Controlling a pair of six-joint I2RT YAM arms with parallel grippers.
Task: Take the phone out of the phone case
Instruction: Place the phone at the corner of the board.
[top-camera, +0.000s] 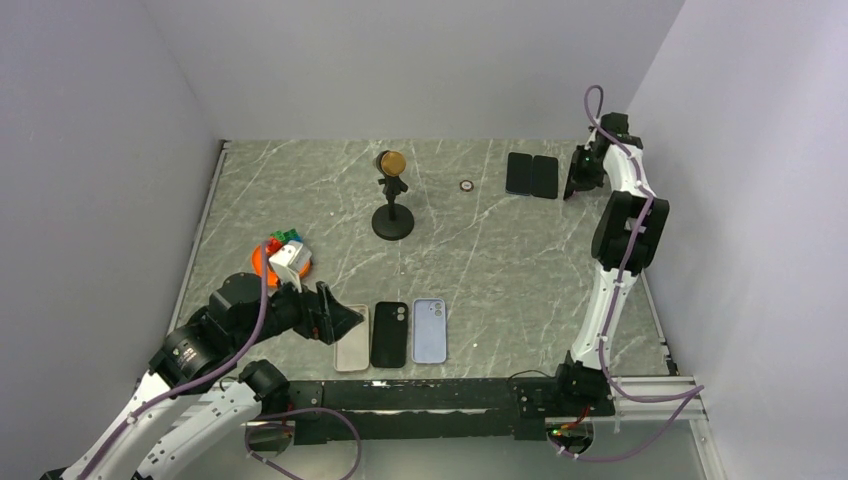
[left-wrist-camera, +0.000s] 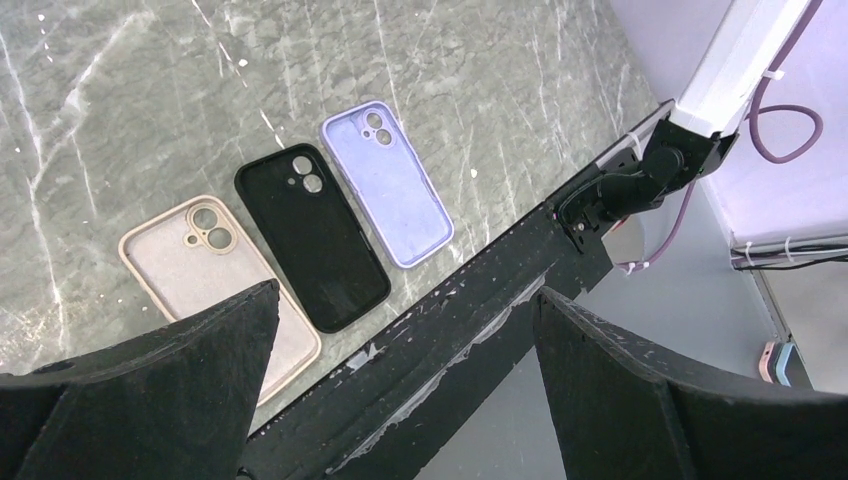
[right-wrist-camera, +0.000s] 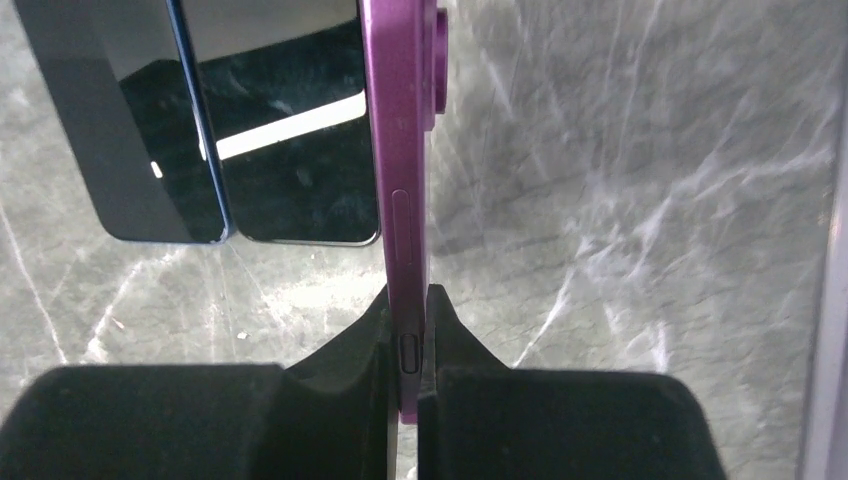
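My right gripper (right-wrist-camera: 408, 340) is shut on the lower edge of a purple phone (right-wrist-camera: 400, 150), which it holds on edge above the table at the back right (top-camera: 575, 185). Two dark phones (top-camera: 531, 175) lie flat side by side just left of it, a blue-edged one (right-wrist-camera: 130, 120) and a black one (right-wrist-camera: 290, 130). Three phone cases lie in a row at the front: beige (top-camera: 352, 338), black (top-camera: 389, 334), and lavender (top-camera: 429, 331). They also show in the left wrist view: beige (left-wrist-camera: 200, 265), black (left-wrist-camera: 310, 235), lavender (left-wrist-camera: 385, 180). My left gripper (top-camera: 345, 320) is open and empty, just left of the beige case.
A black stand with a gold disc (top-camera: 392, 200) stands at mid back. A small ring (top-camera: 466, 185) lies to its right. An orange dish with coloured blocks (top-camera: 283, 258) sits at the left. A black mounting rail (top-camera: 420, 395) runs along the front edge.
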